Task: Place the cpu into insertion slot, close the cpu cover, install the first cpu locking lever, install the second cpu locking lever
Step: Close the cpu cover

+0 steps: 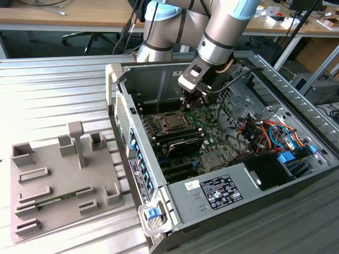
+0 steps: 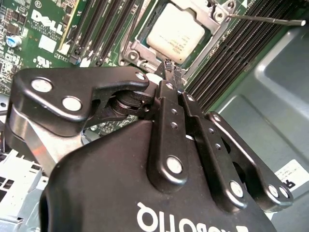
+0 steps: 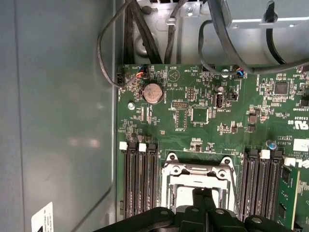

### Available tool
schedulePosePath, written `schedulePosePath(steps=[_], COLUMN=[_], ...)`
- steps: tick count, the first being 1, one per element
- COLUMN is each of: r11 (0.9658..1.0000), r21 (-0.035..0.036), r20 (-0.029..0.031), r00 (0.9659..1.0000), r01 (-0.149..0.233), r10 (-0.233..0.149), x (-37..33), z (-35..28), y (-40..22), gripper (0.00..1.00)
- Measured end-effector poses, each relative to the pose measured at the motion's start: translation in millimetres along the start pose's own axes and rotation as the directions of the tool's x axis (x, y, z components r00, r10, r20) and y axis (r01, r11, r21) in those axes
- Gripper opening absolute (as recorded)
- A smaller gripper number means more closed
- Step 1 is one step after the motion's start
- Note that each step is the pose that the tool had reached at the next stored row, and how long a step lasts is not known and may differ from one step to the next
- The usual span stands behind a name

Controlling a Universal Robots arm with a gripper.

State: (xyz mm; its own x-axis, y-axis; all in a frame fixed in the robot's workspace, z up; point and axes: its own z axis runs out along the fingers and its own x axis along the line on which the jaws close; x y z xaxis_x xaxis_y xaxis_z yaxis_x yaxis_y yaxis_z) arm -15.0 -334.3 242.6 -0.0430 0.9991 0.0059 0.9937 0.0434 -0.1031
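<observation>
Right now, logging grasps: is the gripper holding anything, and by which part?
Nothing that shows: the gripper is shut empty, tips beside the cpu cover.

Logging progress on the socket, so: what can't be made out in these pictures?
First wrist view: the gripper hides the near half of the cpu cover.
Exterior view: the cpu is too small to tell whether its cover is latched.
Second wrist view: the gripper covers the cpu cover's near corner.
</observation>
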Motion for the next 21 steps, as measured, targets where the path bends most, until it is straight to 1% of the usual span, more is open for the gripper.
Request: schedulePosePath(steps=[3, 6, 8, 13, 16, 18, 21], r11=[1.0000, 1.0000, 1.0000, 1.0000, 1.0000, 1.0000, 1.0000], r21=[0.0000, -0.0001, -0.0001, -0.0001, 0.0000, -0.0001, -0.0001], r20=[0.0000, 0.0000, -0.0002, -0.0001, 0.0001, -0.0001, 0.0000], r00=[1.0000, 1.0000, 1.0000, 1.0000, 1.0000, 1.0000, 1.0000], r01=[0.000, 0.000, 0.000, 0.000, 0.000, 0.000, 0.000], r10=[0.000, 0.000, 0.000, 0.000, 0.000, 0.000, 0.000], x=[0.1, 0.3, 0.2, 0.1, 0.2, 0.2, 0.0], z=[0.5, 1.4, 2.3, 8.0, 10.5, 11.6, 14.2], y=[-2.0, -6.5, -8.3, -12.0, -17.5, -19.9, -26.1], gripper=[0.11, 0.11, 0.11, 0.11, 0.11, 0.11, 0.11])
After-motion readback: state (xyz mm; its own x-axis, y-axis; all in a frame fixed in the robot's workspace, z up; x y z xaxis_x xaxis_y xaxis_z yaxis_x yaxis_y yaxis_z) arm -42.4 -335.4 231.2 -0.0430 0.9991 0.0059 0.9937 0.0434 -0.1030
